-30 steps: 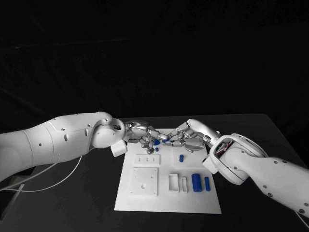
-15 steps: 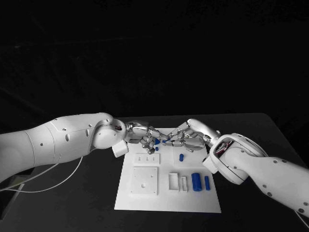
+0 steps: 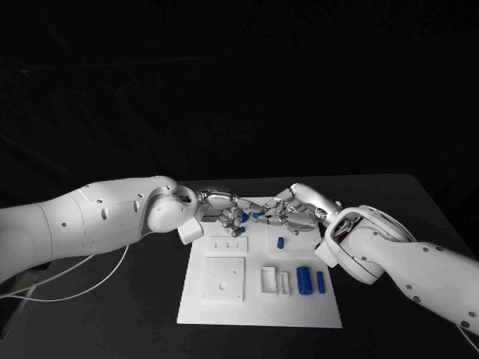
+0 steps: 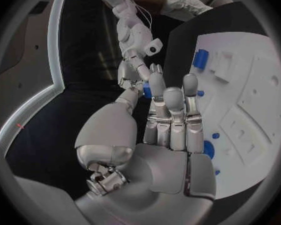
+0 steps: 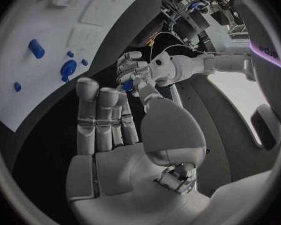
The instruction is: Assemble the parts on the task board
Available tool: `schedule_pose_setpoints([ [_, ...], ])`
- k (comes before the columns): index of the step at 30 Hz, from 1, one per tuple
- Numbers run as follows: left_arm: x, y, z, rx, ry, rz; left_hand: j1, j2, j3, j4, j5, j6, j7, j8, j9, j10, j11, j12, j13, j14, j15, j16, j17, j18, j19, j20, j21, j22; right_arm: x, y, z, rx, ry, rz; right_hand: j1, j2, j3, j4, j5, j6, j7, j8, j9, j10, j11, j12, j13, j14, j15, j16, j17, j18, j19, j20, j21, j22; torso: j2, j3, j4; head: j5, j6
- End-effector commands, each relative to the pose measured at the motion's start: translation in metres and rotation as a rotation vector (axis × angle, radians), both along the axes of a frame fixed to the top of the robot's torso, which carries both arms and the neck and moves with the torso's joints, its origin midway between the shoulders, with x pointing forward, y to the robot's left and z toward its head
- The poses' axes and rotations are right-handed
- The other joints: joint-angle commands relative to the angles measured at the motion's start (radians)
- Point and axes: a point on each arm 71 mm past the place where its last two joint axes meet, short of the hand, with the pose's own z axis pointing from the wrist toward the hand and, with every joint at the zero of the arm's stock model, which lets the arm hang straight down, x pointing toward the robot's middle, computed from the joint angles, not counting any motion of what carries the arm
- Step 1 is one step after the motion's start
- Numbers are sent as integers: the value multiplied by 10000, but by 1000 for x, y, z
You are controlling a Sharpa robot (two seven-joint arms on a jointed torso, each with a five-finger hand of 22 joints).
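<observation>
1. Both my hands meet over the far end of the task board, just below centre in the head view.
2. Left hand: fingers extended side by side in the left wrist view, thumb tip up against a small blue part.
3. Right hand: fingers straight and close together, thumb reaching to the same blue part, where the left hand's fingertips meet it.
4. The part sits between the two hands' fingertips, above the board's far edge. Can't tell which hand carries the load; both touch it.
5. Board is at centre-bottom of the head view. Two blue cylinders lie side by side at its right, lower part.
6. A shorter blue peg lies above them, near my right hand.
7. White blocks sit on the board's left half.
</observation>
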Motion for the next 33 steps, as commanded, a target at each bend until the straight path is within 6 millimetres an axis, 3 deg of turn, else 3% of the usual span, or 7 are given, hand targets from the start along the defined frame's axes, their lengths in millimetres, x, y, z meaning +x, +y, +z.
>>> schedule_pose_setpoints([
  [1, 4, 1, 2, 184, -154, 787, -109, -24, 1228, -1266, 96, 579, -480, 41, 623, 527, -290, 83, 20, 164, -107, 62, 19, -150, 17, -96, 51, 204, 0, -1, -2, -33, -116, -48, -147, -193, -192, 58, 145, -636, 259, 21, -57, -374, 165, -337, -302, -286, 122, -332, -203, 174, 58, 164, -1467, -87, -7, -4, -7, 2, -4],
  [4, 4, 3, 0, 548, -295, 936, -140, -82, 1263, -1314, 161, 633, -500, 12, 868, 529, -297, 143, 20, 198, -121, 58, 32, -150, 25, -110, 103, 200, 3, -7, -1, 213, -230, -358, -69, -322, -738, 189, 270, -1277, 457, 19, -55, -546, 300, -298, -549, -395, 244, -426, -334, 326, 105, 306, -2231, -510, -6, 2, -9, -2, 2],
  [8, 5, 6, -1, 1122, -519, 1111, -106, -171, 1262, -1343, 261, 760, -530, -1, 1053, 536, -286, 313, 45, 275, -146, 65, 48, -150, 65, -134, 161, 197, 8, -16, -1, 646, -331, -842, 200, -186, -1717, 322, 262, -1652, 531, 37, -63, -670, 382, -137, -1026, -490, 314, -414, -489, 406, 187, 392, -2730, -792, -4, 8, -3, -15, 5],
  [11, 6, 7, -2, 1370, -624, 1176, -25, -227, 1247, -1283, 265, 765, -535, -11, 1100, 535, -290, 355, 11, 309, -155, 40, 56, -150, 75, -144, 190, 192, 10, -21, -2, 785, -331, -1029, 331, -70, -2024, 341, 283, -1680, 534, 20, -65, -718, 383, -5, -1251, -501, 321, -372, -573, 408, 239, 394, -2810, -803, -1, 14, 2, -16, 9],
  [26, 6, 7, -2, 1676, -818, 1317, 123, -349, 1215, -1073, 201, 842, -571, -7, 1287, 539, -320, 481, -46, 374, -172, 22, 123, -150, 100, -156, 232, 185, 12, -24, -6, 664, -8, -1053, 385, 5, -2120, 229, 368, -1531, 503, 11, -64, -757, 356, 203, -1521, -504, 285, -264, -640, 409, 304, 376, -2865, -714, -2, 6, -5, -32, 20],
  [33, 7, 6, -2, 1675, -888, 1431, 163, -348, 1178, -951, 45, 869, -589, -8, 1422, 536, -327, 566, -35, 387, -178, 48, 171, -150, 114, -157, 236, 180, 9, -16, -14, -101, 449, -778, 330, -59, -2647, 308, 46, -1557, 503, 17, -59, -802, 385, 277, -1550, -537, 312, -235, -631, 416, 300, 395, -2911, -681, 1, 1, 1, -43, 25],
])
